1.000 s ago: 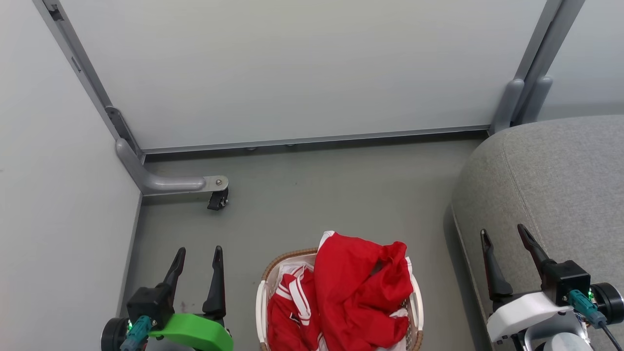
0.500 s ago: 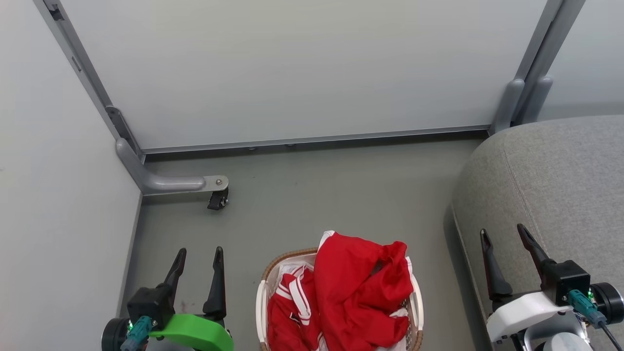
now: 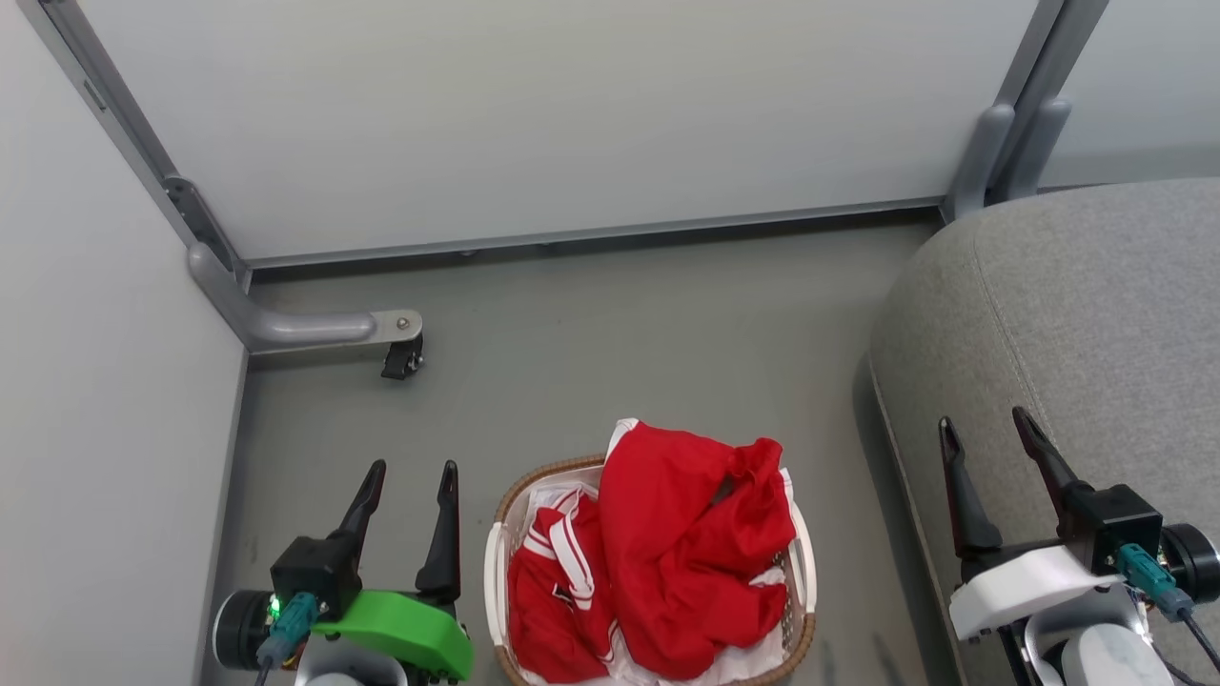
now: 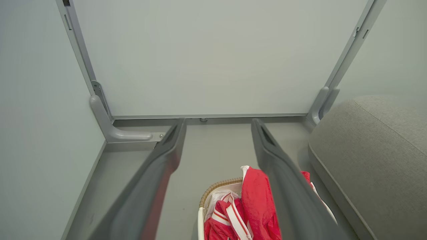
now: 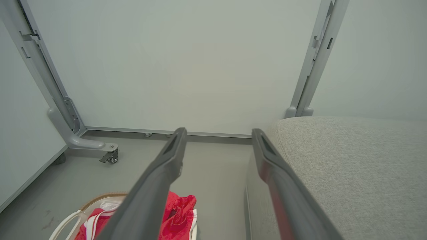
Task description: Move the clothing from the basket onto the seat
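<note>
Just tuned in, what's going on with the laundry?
Nothing is picked up yet. The red clothing lies heaped in the basket, between the two arms. The left gripper and right gripper hover open and empty on either side of it. The grey seat stands on the robot's right, no clothing on the part in view.
</note>
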`<state>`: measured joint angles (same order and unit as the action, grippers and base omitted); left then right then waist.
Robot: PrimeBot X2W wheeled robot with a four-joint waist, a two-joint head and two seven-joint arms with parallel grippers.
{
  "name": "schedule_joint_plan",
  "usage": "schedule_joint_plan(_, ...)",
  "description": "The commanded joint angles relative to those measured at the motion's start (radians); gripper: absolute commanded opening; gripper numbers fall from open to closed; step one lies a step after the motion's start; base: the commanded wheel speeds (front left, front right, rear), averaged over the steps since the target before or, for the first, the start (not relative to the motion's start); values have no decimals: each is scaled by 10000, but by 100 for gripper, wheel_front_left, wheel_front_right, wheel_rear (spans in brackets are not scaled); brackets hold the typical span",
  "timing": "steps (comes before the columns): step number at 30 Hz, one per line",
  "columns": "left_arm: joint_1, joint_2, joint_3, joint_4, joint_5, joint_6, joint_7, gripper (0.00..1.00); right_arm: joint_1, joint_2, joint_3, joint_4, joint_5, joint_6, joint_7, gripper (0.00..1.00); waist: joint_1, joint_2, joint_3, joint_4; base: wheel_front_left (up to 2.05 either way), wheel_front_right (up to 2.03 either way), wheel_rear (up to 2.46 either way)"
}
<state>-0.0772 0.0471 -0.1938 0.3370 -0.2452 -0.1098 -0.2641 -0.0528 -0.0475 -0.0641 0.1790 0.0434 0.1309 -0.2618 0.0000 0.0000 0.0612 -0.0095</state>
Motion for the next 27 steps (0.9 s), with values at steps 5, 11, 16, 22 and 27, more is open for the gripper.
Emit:
schedule_joint_plan(5, -1071, 56, -320, 795, -17, -36, -7, 100, -698, -54, 45, -219, 120, -3, -49, 100, 0, 0, 1392, -325, 0, 0, 0)
schedule_joint_plan(11, -2412, 58, -766, 1939, -224, -106, -9, 100, -1545, -48, 146, -349, 199, -3, -49, 100, 0, 0, 2734, -728, 0, 0, 0)
schedule_joint_plan(16, -3428, 61, -1163, 3297, 38, -112, -7, 100, -2191, -46, 296, -439, 326, -5, -49, 100, 0, 0, 3665, -1177, 0, 0, 0)
schedule_joint_plan(22, -4573, 64, -1733, 5446, 154, -124, -7, 100, -2702, -41, 572, -565, 573, -5, -49, 100, 0, 0, 4611, -1696, 0, 0, 0)
schedule_joint_plan(27, -5456, 66, -2076, 6913, 73, -70, 27, 100, -2965, -41, 828, -654, 822, -5, -49, 100, 0, 0, 5350, -2077, 0, 0, 0)
